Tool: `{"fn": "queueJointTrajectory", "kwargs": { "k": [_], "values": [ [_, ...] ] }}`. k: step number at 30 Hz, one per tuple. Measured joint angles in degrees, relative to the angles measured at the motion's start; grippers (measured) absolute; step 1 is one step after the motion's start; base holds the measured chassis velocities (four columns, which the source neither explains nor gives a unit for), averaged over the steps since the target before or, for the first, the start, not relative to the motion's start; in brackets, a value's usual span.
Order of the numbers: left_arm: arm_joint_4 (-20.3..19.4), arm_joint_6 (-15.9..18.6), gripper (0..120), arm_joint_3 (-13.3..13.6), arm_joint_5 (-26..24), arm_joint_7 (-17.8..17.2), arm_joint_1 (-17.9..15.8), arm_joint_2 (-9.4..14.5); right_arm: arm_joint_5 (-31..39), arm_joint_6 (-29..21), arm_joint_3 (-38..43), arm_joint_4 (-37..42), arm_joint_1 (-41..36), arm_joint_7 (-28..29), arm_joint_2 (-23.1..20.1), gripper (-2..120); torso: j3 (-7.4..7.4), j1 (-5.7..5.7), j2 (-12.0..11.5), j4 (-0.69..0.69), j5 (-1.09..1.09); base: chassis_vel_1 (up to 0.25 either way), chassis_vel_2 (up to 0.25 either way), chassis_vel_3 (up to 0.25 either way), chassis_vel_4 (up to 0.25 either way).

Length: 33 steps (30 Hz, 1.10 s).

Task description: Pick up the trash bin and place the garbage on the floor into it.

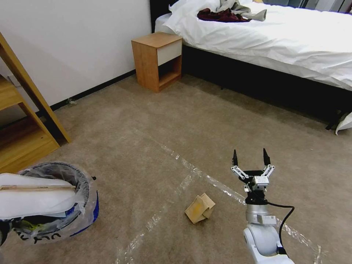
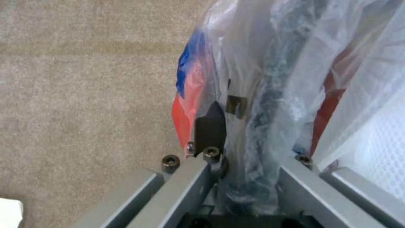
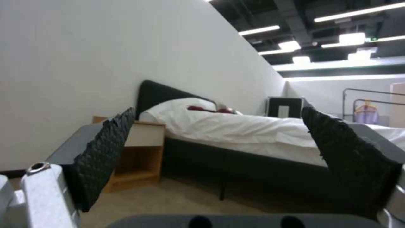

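The trash bin (image 1: 79, 205), a dark round bucket in a crinkly clear bag, hangs at the lower left of the head view. A white slipper (image 1: 36, 200) and a thin wooden stick (image 1: 36, 187) lie across its mouth. In the left wrist view my left gripper (image 2: 249, 139) is shut on the bin's bag-wrapped rim (image 2: 270, 95), above the carpet. One piece of garbage, a folded brown cardboard (image 1: 200, 209), lies on the floor (image 1: 146, 128) beside a tape strip. My right gripper (image 1: 251, 157) stands open and upright, to the right of the cardboard and past it, holding nothing; its black fingertips (image 3: 105, 152) frame the bed.
A wooden nightstand (image 1: 157, 60) stands against the wall beside the bed (image 1: 275, 40), which carries dark red and grey clothes (image 1: 223, 14). A wooden shelf unit (image 1: 22, 135) stands at the left. Shiny tape strips (image 1: 216, 181) cross the carpet.
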Motion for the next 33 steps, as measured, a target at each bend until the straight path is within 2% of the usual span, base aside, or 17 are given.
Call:
{"fn": "queueJointTrajectory", "kwargs": {
  "k": [3, 4, 7, 8, 11, 14, 16, 17, 23, 25, 28, 29, 32, 33],
  "values": [
    [-0.7, 0.0, 0, -0.3, -1.3, -1.5, 0.6, -0.3, 3.3, -3.3, -2.5, 0.9, 1.3, 1.1, -5.0, 100, 0.0, 0.0, 0.0, 0.01, 0.01, 0.0, 0.0, 0.0, 0.0],
    [-0.7, 0.0, 0, -0.3, -1.3, -1.5, 0.6, -0.3, 3.3, -3.3, -2.5, 0.9, 1.3, 1.1, -5.0, 100, 0.0, 0.0, 0.0, 0.01, 0.01, 0.0, 0.0, 0.0, 0.0],
    [-1.2, 0.0, 0, -0.9, -2.4, -2.5, 1.1, -0.4, 10.4, -7.6, -6.5, 1.3, 3.2, 0.2, -14.2, 100, 0.0, 0.0, 0.0, 0.0, -0.02, 0.0, 0.0, 0.0, 0.0],
    [-1.2, 0.0, 0, -0.9, -2.4, -2.5, 1.1, -0.4, 10.4, -7.6, -6.5, 1.3, 3.2, 0.2, -14.2, 100, 0.0, 0.0, 0.0, 0.0, -0.02, 0.0, 0.0, 0.0, 0.0],
    [-1.4, 0.0, 0, -1.2, -2.7, -2.7, 1.2, -0.6, 13.1, -9.0, -12.2, -1.6, 7.0, 0.7, -20.3, 100, 0.01, 0.0, 0.0, 0.0, 0.0, 0.0, 0.0, 0.0, 0.0],
    [-1.5, 0.0, 0, -1.2, -2.7, -3.0, 1.2, -0.6, 13.3, -10.1, -15.3, -3.4, 9.5, 1.2, -22.0, 100, 0.01, 0.0, 0.0, 0.01, -0.01, 0.0, 0.0, 0.0, 0.0],
    [-1.5, 0.0, 0, -1.2, -2.7, -3.2, 1.0, -0.7, 15.2, -13.1, -20.9, -5.8, 13.8, 1.7, -23.8, 100, 0.01, 0.0, 0.0, 0.01, -0.01, 0.0, 0.0, 0.0, 0.0],
    [-1.5, 0.0, 0, -1.2, -2.7, -3.2, 1.0, -0.7, 15.2, -13.1, -20.9, -5.8, 13.8, 1.7, -23.8, 100, 0.01, 0.0, 0.0, 0.01, -0.01, 0.0, 0.0, 0.0, 0.0],
    [-1.6, 0.0, 0, -0.7, -2.7, -3.6, 0.8, -0.7, 21.9, -19.0, -32.5, -11.3, 20.5, 3.0, -24.6, 100, 0.01, 0.0, 0.0, 0.01, 0.0, 0.0, 0.0, 0.0, 0.0],
    [-1.6, 0.0, 0, -0.6, -2.7, -3.7, 0.8, -0.7, 22.6, -20.4, -33.7, -12.1, 21.3, 2.7, -24.9, 100, 0.01, 0.0, 0.0, 0.01, 0.02, 0.0, 0.0, 0.0, 0.0],
    [-1.2, 0.0, 0, 0.3, -2.7, -4.0, 0.3, 0.0, 24.5, -26.8, -37.9, -13.4, 24.6, 0.3, -26.6, 100, 0.02, 0.0, 0.0, 0.02, 0.01, 0.0, 0.0, 0.0, 0.0],
    [-1.2, 0.0, 0, 0.3, -2.7, -4.0, 0.3, 0.0, 24.5, -26.8, -37.9, -13.4, 24.6, 0.3, -26.6, 100, 0.02, 0.0, 0.0, 0.02, 0.01, 0.0, 0.0, 0.0, 0.0],
    [-0.4, 0.0, 0, 0.9, -2.7, -4.2, -0.5, 0.5, 28.6, -39.6, -40.3, -11.6, 26.7, 0.7, -28.5, 100, 0.01, 0.0, 0.0, -0.02, -0.01, 0.0, 0.0, 0.0, 0.0],
    [-0.4, 0.0, 0, 0.9, -2.7, -4.2, -0.5, 0.5, 28.6, -39.6, -40.3, -11.6, 26.7, 0.7, -28.5, 100, 0.01, 0.0, 0.0, -0.02, -0.01, 0.0, 0.0, 0.0, 0.0]
  ]
}}
